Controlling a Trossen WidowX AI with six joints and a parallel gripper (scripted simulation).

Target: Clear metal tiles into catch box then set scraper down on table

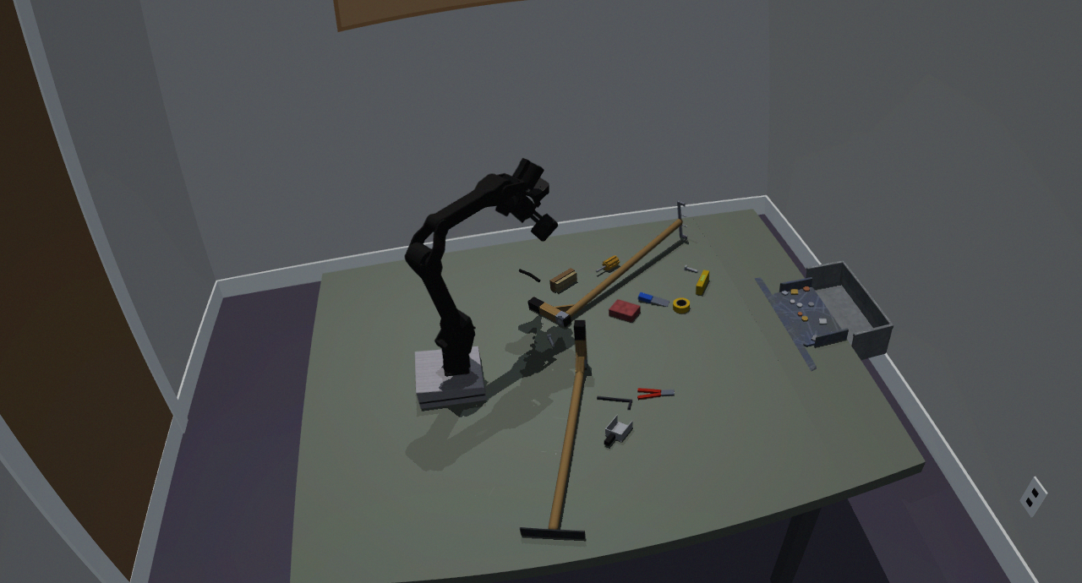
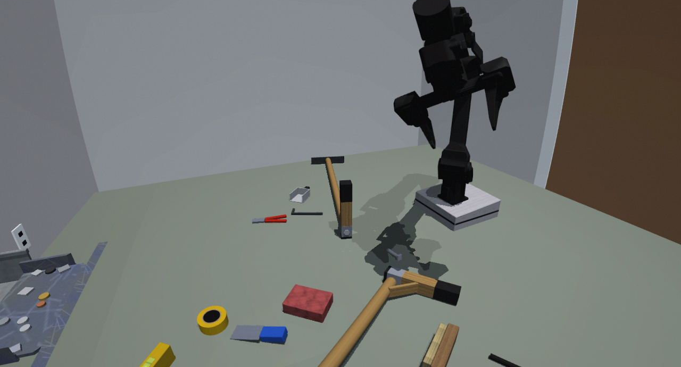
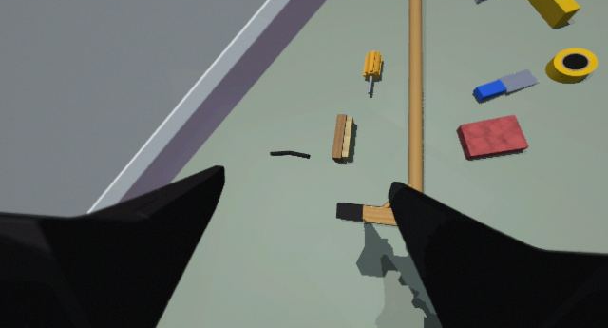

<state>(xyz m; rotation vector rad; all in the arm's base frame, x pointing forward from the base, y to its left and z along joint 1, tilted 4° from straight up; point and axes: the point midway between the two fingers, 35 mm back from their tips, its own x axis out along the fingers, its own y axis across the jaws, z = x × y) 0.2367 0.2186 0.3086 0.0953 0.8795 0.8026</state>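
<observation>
My gripper point(image 1: 543, 228) point(image 2: 464, 138) point(image 3: 310, 182) is open and empty, high above the table. The long scraper point(image 1: 567, 451) point(image 2: 332, 176) lies to the front, its flat black blade near the table's front edge and its black-ended grip standing up near the middle. A second long tool point(image 1: 624, 265) point(image 2: 357, 329) point(image 3: 415, 105) has a pronged head at the back; its grip end shows below my gripper, partly behind the right finger in the wrist view. Several tiles point(image 1: 805, 318) point(image 2: 43, 295) lie on the steel plate point(image 1: 807, 360) point(image 2: 52, 312). The catch box point(image 1: 873, 341) adjoins its far end.
Between the tools and plate lie a red block point(image 1: 624, 310) point(image 2: 307, 303) point(image 3: 494, 137), a blue-handled putty knife point(image 1: 647, 298) point(image 3: 491, 90) and yellow tape point(image 1: 681, 305) point(image 2: 213, 320). A wooden block point(image 1: 562, 280) point(image 3: 342, 138) lies left of the pronged tool. Red pliers point(image 1: 650, 393) lie right of the scraper.
</observation>
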